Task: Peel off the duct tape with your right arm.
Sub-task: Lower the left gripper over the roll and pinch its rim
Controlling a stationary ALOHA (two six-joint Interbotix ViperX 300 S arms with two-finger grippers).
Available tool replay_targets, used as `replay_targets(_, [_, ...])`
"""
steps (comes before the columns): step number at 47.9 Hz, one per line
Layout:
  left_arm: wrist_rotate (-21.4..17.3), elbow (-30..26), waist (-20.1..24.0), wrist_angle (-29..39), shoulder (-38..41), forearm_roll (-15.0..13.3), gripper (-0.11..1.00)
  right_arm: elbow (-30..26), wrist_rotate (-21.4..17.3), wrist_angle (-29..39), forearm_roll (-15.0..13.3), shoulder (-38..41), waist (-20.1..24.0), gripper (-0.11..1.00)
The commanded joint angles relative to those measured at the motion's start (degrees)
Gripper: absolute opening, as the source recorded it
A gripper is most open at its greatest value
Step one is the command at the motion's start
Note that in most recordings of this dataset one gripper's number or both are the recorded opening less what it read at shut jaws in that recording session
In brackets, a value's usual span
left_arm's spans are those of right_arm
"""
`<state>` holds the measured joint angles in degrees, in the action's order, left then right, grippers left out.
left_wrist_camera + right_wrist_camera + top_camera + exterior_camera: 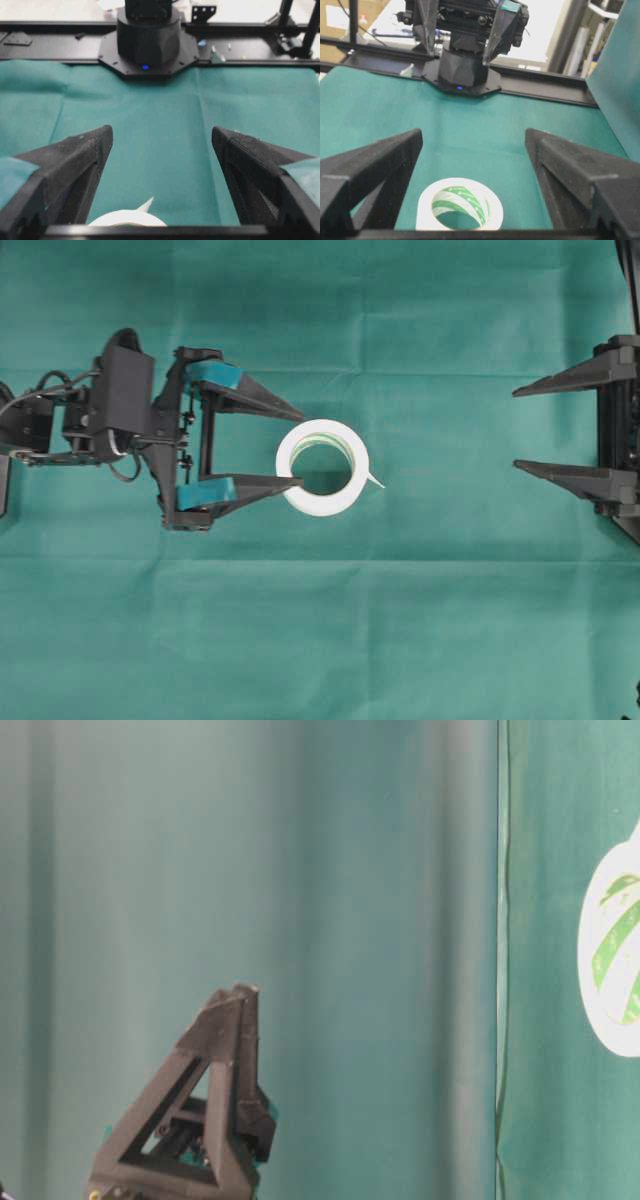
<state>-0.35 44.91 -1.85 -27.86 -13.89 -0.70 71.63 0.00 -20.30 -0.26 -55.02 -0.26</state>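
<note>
Roll of duct tape (323,468) flat near the green cloth's (400,640) middle, loose tab (374,481) pointing toward the cloth's right edge. Left gripper (298,446) spread wide, its 2 teal-taped tips held high above the table without pinching. Right gripper (518,429) gaping, well apart; best lined up low on the tab, then narrowed to pinch only that thin end before pulling.

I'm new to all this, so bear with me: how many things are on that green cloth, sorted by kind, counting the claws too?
Robot claws: 2, the left claw and the right claw.
Rolls of duct tape: 1.
Total: 3.
</note>
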Motion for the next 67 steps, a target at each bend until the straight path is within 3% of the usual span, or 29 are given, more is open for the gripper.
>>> replay_targets(1, [0.18, -2.29, 0.09, 1.05, -0.09, -0.09, 0.93, -0.62, 0.0, -0.62, -0.09, 0.26, -0.09, 0.76])
replay_targets(9, [0.18, -4.66, 0.18, 8.35, 0.26, -0.09, 0.93, -0.62, -0.09, -0.44, -0.09, 0.26, -0.09, 0.76])
replay_targets(28, [0.0, -14.94, 0.0, 37.0, 4.75, -0.09, 0.93, -0.62, -0.09, -0.35, -0.09, 0.26, -0.09, 0.76])
replay_targets(36, [-0.09, -18.72, 0.0, 44.82, 7.82, -0.09, 0.93, -0.62, -0.18, -0.35, -0.09, 0.35, -0.09, 0.76])
replay_targets(44, [-1.41, -20.48, -0.09, 47.72, 8.96, -0.09, 0.93, -0.62, -0.18, -0.44, -0.09, 0.53, -0.09, 0.76])
replay_targets(67, [-1.67, -20.65, -0.18, 46.58, 13.45, -0.09, 0.93, -0.44, -0.18, -0.62, -0.09, 1.05, -0.09, 0.76])
